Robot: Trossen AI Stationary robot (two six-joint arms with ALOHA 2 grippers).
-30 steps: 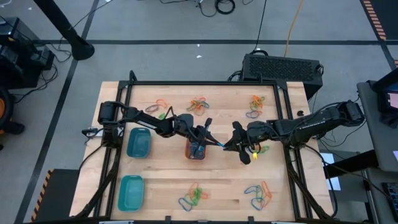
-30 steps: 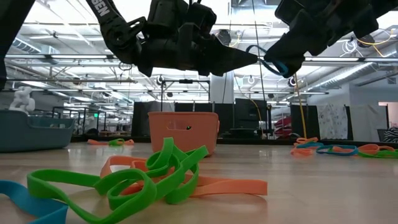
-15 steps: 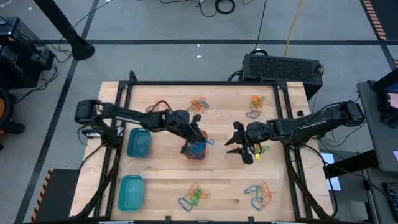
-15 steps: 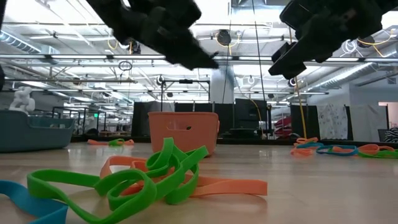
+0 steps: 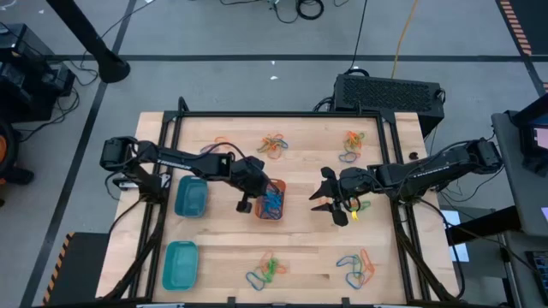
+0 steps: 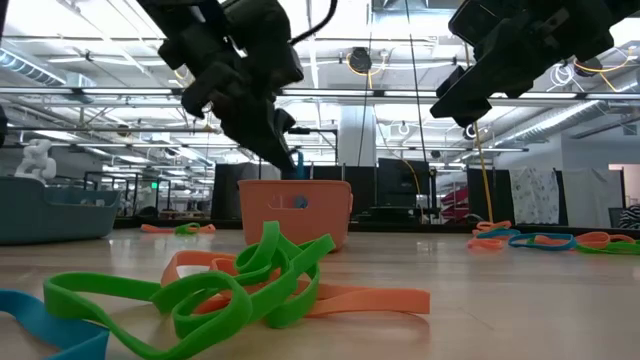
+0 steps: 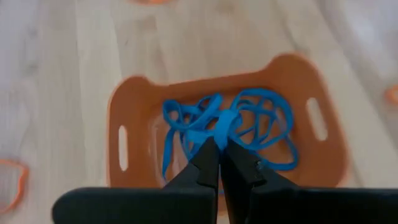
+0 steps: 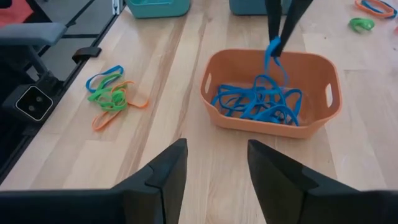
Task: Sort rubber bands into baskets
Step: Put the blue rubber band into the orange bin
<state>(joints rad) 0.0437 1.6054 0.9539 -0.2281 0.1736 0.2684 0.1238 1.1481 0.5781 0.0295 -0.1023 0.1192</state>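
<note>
Wood table (image 5: 300, 252) w/ black frame (image 5: 282, 115); black vented box (image 5: 390, 92) behind; cables (image 5: 300, 8) on floor.

Even overhead light falls across the pale wooden table (image 5: 223, 248) in the high view, with only faint, soft shadows under the arms and the surrounding floor darker. From table height, bright ceiling strip lights (image 6: 100, 95) in the room behind leave the arms as near-silhouettes, while the green rubber bands (image 6: 240, 285) in the foreground are sharp and the distant room softer. The left wrist view is slightly blurred throughout, the orange basket (image 7: 134, 112) hazy at its edges. The right wrist view is clear and evenly lit, its near dark fingers (image 8: 168, 177) somewhat soft.
</note>
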